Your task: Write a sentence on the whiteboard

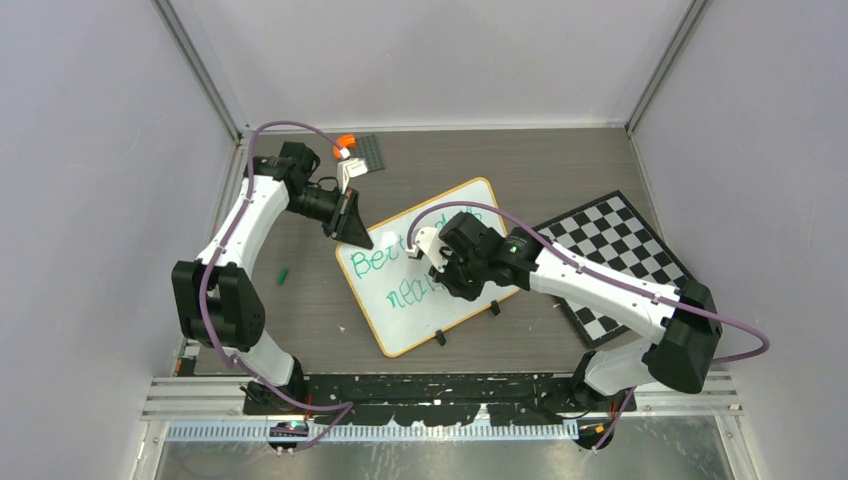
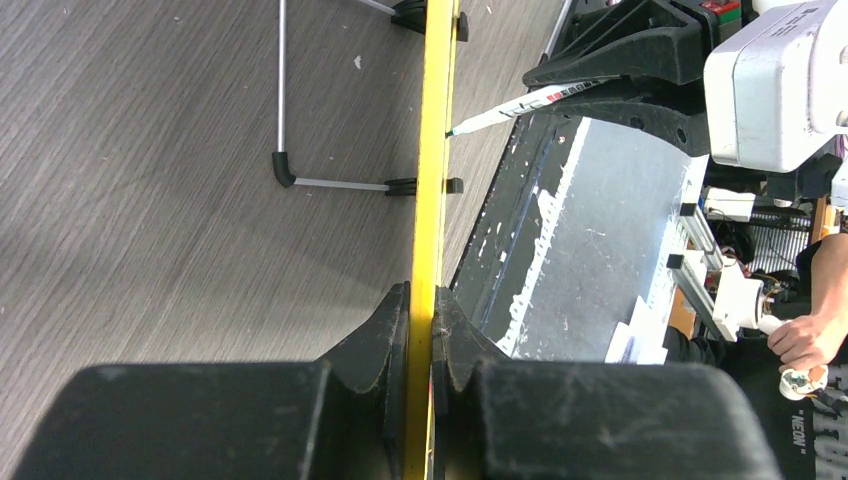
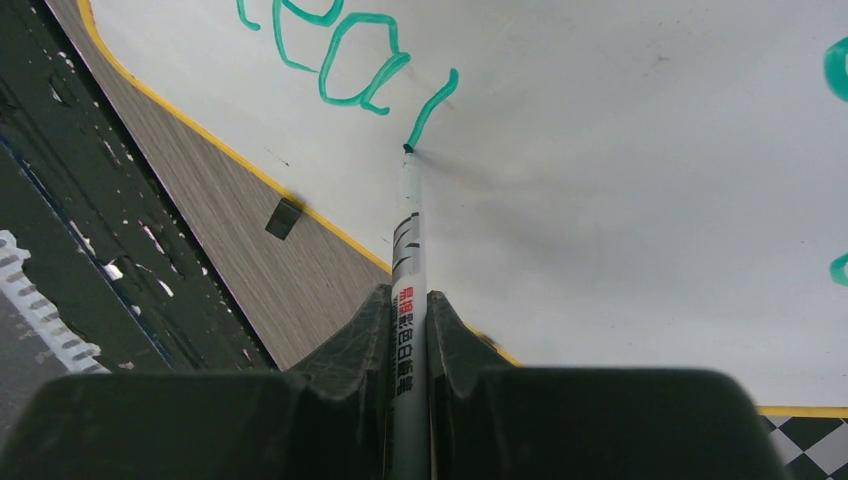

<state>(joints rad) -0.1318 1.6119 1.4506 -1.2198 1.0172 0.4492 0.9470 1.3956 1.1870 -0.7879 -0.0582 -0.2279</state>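
The whiteboard (image 1: pixel 455 205) lies tilted on the table, with green words (image 1: pixel 385 262) in two lines on it. My left gripper (image 1: pixel 352 228) is shut on the board's yellow rim (image 2: pixel 432 200) at its far left corner. My right gripper (image 1: pixel 440 268) is shut on a white marker (image 3: pixel 409 260) over the board's middle. The marker tip (image 3: pixel 407 149) touches the board at the foot of a green stroke after "nea" (image 3: pixel 345 55). The marker also shows in the left wrist view (image 2: pixel 520 104), its tip against the board's edge.
A black-and-white checkerboard (image 1: pixel 610 250) lies right of the board, partly under my right arm. A small green cap (image 1: pixel 283 273) lies on the table left of the board. An orange and white object (image 1: pixel 346 150) and a dark plate (image 1: pixel 366 152) sit at the back.
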